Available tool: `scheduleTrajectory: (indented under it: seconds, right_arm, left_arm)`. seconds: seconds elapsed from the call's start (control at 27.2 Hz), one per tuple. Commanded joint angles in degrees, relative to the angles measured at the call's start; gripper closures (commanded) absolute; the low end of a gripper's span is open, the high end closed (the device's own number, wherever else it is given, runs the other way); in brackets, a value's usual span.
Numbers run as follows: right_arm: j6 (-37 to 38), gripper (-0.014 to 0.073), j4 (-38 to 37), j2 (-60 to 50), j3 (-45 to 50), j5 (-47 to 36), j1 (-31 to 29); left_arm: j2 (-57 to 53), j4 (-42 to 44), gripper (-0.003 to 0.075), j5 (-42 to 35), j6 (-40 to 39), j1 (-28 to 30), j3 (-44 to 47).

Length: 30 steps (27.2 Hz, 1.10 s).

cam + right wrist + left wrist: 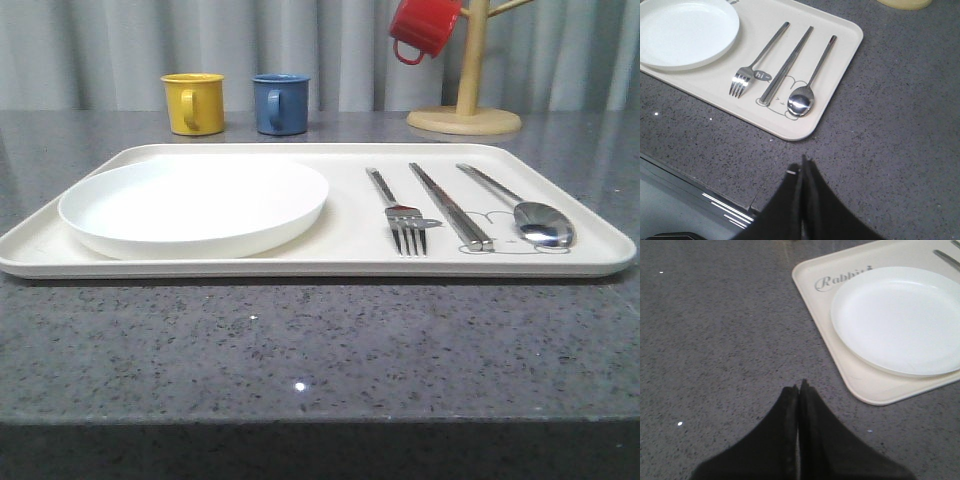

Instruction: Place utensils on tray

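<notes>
**Both grippers closed over bare counter, tray fully laid**

Left gripper [799, 386] has its dark tapered fingers pressed together, tips meeting in a point above the speckled grey stone counter [715, 340], just off the tray's [815, 305] near left corner. Right gripper [805, 161] is likewise closed, empty, above the counter near the tray's near right corner.

From the left wrist view the grey "Rabbit" script [840, 279] reads along the tray's rim side, partly covered by the plate [900, 320]; the front view does not show it. From the right wrist view a small "hi~" bubble and the rabbit drawing [775, 97] appear under the utensil ends.

Cream, rectangular, with rounded corners and a low raised rim, the tray lies matte on the counter. On its left half sits the round, shallow white plate. On its right half lie three shiny metal pieces side by side, apart: fork [400, 215] at left, flat slim chopsticks [450, 207] in the middle, long-handled spoon [530, 215] at right.

Far behind stand a yellow mug [193, 103] and a blue mug [281, 103]; a red mug [423, 27] hangs on a wooden mug tree [468, 75].
</notes>
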Motion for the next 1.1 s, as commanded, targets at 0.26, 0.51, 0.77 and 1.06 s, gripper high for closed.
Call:
scheduleTrajectory:
  seconds: [0.26,0.51,0.77,1.06]
  right_arm:
    - [0.0,0.0662,-0.1,0.4,-1.3,-4.0,0.2]
    - [0.0,0.0662,-0.1,0.4,-1.3,-4.0,0.2]
    - [0.0,0.0662,-0.1,0.4,-1.3,-4.0,0.2]
    - [0.0,0.0662,-0.1,0.4,-1.3,-3.9,0.2]
  left_arm:
    - [-17.7,-2.0,0.0739,-17.8,-0.4,10.6,16.0]
    - [-26.0,-4.5,0.0739,-30.9,-0.4,13.1,28.9]
    - [-29.2,-4.8,0.0739,-41.0,-0.4,13.8,35.9]
    - [-32.9,-4.8,0.0739,-38.5,-0.4,13.8,36.1]
